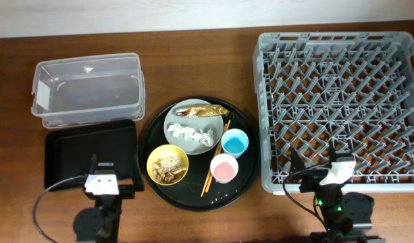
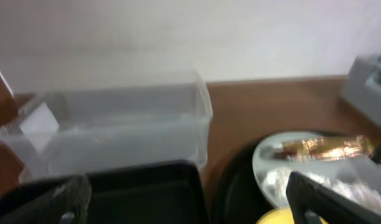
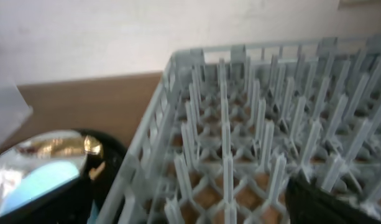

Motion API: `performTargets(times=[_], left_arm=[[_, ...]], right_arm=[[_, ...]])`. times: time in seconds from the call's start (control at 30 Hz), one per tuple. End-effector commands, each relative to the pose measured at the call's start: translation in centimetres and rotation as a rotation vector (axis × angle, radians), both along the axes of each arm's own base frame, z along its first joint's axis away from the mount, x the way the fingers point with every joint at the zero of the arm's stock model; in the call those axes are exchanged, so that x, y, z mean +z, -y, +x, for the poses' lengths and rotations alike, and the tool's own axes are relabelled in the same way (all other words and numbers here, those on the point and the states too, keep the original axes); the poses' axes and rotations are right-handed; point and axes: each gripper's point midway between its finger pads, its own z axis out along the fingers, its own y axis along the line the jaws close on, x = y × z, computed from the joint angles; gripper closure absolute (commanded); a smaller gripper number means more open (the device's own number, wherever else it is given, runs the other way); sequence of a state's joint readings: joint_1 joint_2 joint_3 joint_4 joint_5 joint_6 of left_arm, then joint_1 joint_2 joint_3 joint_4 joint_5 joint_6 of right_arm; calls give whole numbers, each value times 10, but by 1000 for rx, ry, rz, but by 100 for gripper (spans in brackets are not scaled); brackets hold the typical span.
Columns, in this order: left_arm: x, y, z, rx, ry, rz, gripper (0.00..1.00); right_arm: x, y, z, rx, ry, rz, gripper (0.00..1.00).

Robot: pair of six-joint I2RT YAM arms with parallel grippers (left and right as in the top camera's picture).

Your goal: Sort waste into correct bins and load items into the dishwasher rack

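On the round black tray (image 1: 193, 192), a grey-green plate (image 1: 174, 121) holds a golden wrapper (image 1: 201, 110) and white tissue bits (image 1: 194, 133). A yellow bowl (image 1: 154, 158) holds tan scraps (image 1: 169, 169). A blue cup (image 1: 235, 142), a pink cup (image 1: 224, 167) and chopsticks (image 1: 216, 158) lie beside them. The clear tub (image 1: 87, 90) and flat black tray (image 1: 90, 155) are at the left, the grey rack (image 1: 342, 108) at the right. My left gripper (image 1: 102, 181) is open and empty over the flat tray's near edge (image 2: 190, 211). My right gripper (image 1: 328, 172) is open and empty at the rack's near edge (image 3: 196, 211).
The left wrist view shows the tub (image 2: 115, 124), flat tray (image 2: 146, 193), plate (image 2: 265, 158), wrapper (image 2: 324, 148) and bowl rim (image 2: 277, 218). The right wrist view shows rack pegs (image 3: 252, 124), the wrapper (image 3: 59, 146) and the blue cup (image 3: 44, 177). Bare wood lies around them.
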State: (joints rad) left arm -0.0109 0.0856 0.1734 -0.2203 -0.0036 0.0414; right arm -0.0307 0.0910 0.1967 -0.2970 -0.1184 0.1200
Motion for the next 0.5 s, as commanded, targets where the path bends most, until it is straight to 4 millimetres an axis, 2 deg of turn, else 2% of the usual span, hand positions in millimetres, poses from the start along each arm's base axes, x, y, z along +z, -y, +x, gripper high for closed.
performTargets(times=[0.0, 0.07, 0.13, 0.17, 0.2, 0.27, 0.37, 0.43, 0.47], left_arm=[[32, 5, 5, -26, -88, -13, 1], [43, 18, 21, -100, -210, -32, 1], [43, 39, 46, -212, -440, -84, 1], [41, 46, 51, -251, -520, -110, 1], [32, 51, 55, -267, -704, -146, 1], [20, 51, 48, -254, -902, -171, 1], [2, 51, 45, -247, -1001, -185, 1], [5, 53, 52, -261, -973, -191, 1], [13, 61, 61, -299, -923, -206, 1]], right_arm=[[42, -2, -4, 5, -83, 23, 1], [51, -2, -8, 3, -236, 27, 1], [58, -2, -11, 2, -377, 31, 1], [61, -2, -13, 1, -428, 33, 1], [63, -2, -15, 1, -464, 34, 1], [60, -2, -18, 0, -488, 34, 1], [57, -3, -20, 1, -504, 35, 1], [56, -2, -21, 1, -510, 34, 1], [55, -2, -22, 1, -515, 34, 1]])
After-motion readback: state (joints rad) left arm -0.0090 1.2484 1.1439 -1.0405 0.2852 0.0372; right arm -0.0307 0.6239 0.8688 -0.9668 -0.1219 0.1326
